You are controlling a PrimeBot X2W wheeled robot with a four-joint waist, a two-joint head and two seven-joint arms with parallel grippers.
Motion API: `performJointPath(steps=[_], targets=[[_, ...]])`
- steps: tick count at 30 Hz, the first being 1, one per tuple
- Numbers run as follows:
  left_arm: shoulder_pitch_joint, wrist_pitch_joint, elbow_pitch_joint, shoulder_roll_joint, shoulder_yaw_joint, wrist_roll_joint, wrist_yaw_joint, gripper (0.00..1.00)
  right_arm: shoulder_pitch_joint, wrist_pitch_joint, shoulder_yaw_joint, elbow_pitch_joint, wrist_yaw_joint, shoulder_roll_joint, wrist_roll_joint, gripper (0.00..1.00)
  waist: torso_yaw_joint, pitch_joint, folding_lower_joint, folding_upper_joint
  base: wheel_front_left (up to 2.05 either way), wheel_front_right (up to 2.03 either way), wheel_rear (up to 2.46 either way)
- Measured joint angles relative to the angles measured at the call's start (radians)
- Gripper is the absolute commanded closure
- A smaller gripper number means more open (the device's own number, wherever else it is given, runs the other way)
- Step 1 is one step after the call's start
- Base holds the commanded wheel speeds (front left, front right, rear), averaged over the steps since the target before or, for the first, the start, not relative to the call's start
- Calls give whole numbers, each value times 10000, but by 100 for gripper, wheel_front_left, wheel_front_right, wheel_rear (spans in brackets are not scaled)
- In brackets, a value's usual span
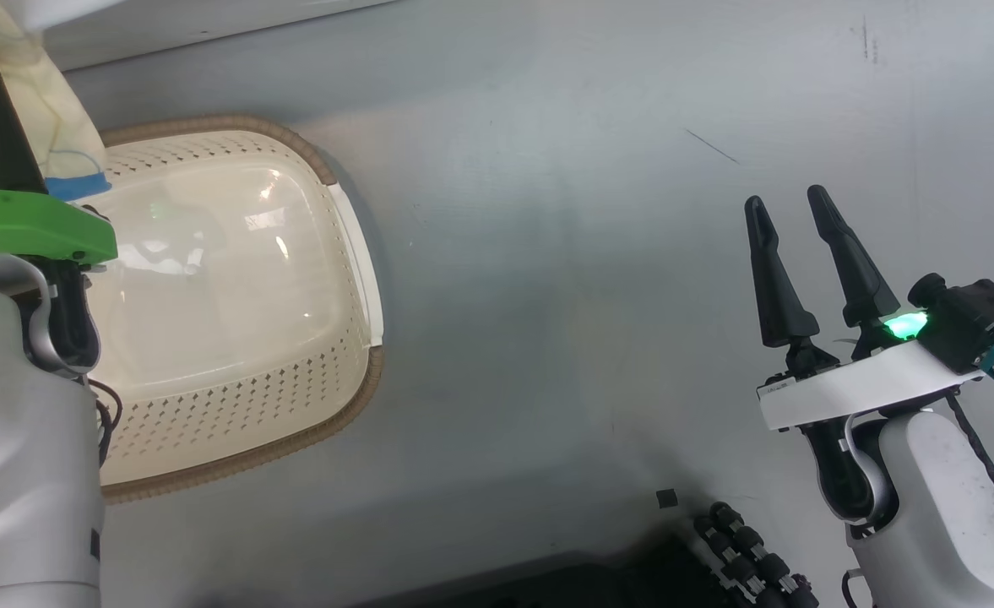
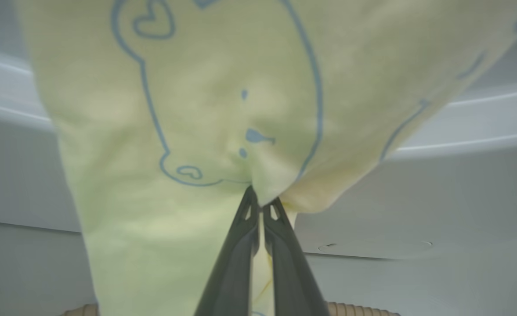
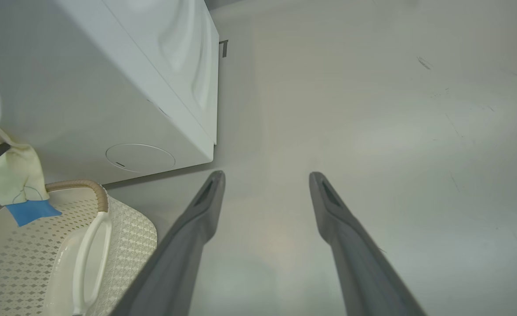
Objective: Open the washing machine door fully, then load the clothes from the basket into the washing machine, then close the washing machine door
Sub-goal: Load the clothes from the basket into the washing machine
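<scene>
Left gripper (image 2: pixel 262 202), jaws pinched shut on yellow printed garment (image 2: pixel 188 109), held above basket (image 1: pixel 235 405). Basket looked emptied; transfer into washing machine (image 3: pixel 87 87) beside basket and door closing remained. Right gripper (image 1: pixel 786 198), jaws wide apart, empty, well right of basket.

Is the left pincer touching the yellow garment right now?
Touching. The left wrist view shows the left pincer shut on a fold of the yellow garment.
</scene>
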State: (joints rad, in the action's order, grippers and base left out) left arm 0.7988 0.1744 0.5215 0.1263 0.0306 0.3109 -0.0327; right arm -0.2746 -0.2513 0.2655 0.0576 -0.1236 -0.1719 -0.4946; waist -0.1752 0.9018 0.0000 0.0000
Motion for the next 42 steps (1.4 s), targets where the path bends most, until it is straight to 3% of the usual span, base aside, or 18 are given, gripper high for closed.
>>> performJointPath(steps=[14,42], targets=[[-892,652,267,-215,-221,-322,-48,100,-5,0,-150,123,0,8,0,0,238,-582,0,0,0,0,0],[-658,815,-3214,-159,-734,-1866,884,100,66,0,-71,171,0,-63,0,0,686,-1338,0,0,0,0,0]])
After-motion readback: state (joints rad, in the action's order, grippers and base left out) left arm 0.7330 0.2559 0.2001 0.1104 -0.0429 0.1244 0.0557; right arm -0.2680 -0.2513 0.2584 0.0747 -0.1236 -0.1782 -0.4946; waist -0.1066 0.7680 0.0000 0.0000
